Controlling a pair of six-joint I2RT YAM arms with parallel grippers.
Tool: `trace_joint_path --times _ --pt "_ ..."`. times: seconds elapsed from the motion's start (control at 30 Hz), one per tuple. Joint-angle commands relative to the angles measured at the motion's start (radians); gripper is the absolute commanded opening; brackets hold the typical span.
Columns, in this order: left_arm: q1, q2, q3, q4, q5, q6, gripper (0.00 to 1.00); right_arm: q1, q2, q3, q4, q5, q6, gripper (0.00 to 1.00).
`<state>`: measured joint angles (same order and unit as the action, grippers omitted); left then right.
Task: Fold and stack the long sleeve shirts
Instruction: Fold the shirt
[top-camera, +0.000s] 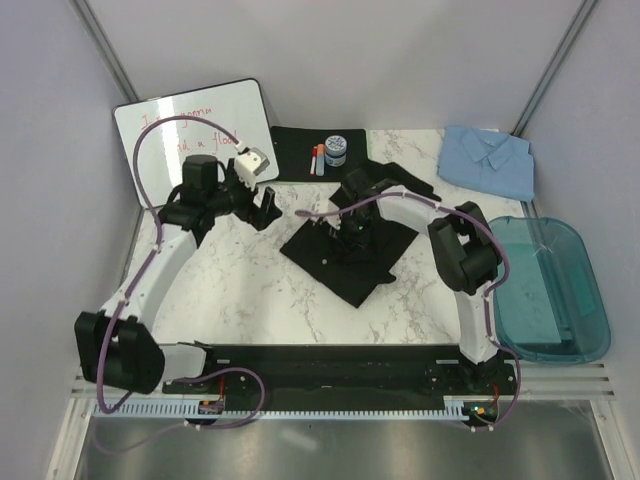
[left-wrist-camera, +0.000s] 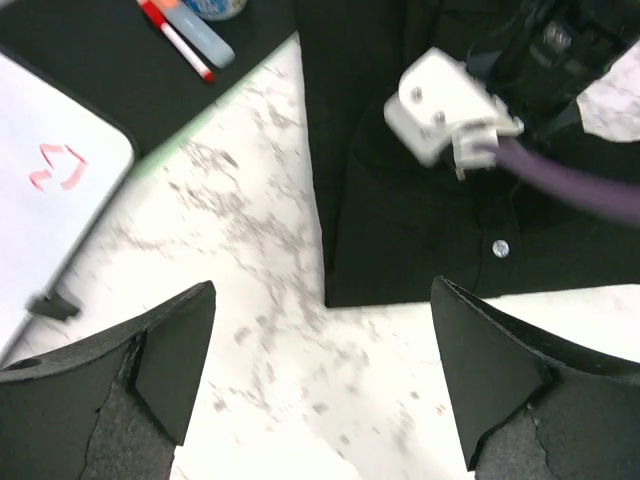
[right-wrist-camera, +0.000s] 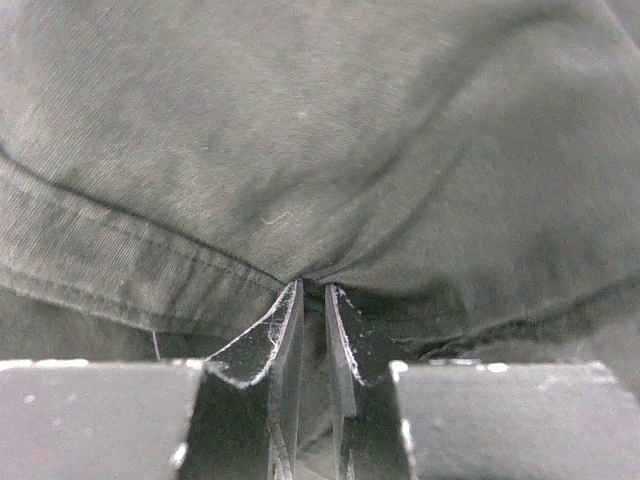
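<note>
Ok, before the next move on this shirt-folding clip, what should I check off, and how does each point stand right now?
1. Is the left claw open and empty? It hangs over the bare table beside the edge of the black shirt: ok.
2. Does the right claw grip the black shirt? Its jaws are nearly closed and cloth puckers into the tips: ok.
3. Is the black shirt's fold complete? The right arm covers its middle: cannot tell.
4. Is the light blue shirt folded? It lies at the back right corner, clear of both claws: ok.
5. Are the shirts stacked? They lie apart: not ok.
</note>
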<state>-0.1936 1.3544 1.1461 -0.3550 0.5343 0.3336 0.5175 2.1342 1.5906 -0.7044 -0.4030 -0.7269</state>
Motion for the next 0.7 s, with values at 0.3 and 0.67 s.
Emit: trace_joint_path --times 0.3,0.67 --pt "0.002 -0.307 -0.166 -0.148 -0.074 -0.191 0.98 0.294 -0.226 -0.249 -0.315 0.087 -0.415 0.19" --pt "-0.007 -0.104 -0.255 -0.029 0.231 -0.323 0.81 -0.020 -0.186 -0.024 -0.382 -0.172 0.015 0.27"
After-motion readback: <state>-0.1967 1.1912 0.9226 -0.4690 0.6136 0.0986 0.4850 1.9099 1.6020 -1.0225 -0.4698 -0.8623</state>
